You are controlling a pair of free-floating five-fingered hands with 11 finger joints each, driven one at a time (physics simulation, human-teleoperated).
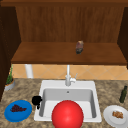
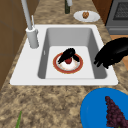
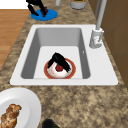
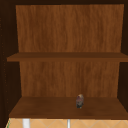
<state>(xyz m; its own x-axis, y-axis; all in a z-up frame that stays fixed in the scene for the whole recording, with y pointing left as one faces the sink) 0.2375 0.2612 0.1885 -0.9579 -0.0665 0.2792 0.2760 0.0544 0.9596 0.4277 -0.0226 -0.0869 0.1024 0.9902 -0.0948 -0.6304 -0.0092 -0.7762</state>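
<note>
My right hand [image 2: 67,55] curls round a small red ball on the round, red-rimmed plate [image 2: 59,68] in the smooth white sink [image 2: 25,65]. My left hand [image 1: 36,100] hovers curled, empty, beside the speckled counter's glossy blue plate [image 1: 17,116].

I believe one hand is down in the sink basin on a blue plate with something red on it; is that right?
Not quite: the plate under that hand is red-rimmed with a white middle, as the left side view shows. The blue plate sits on the counter and carries grapes.
</note>
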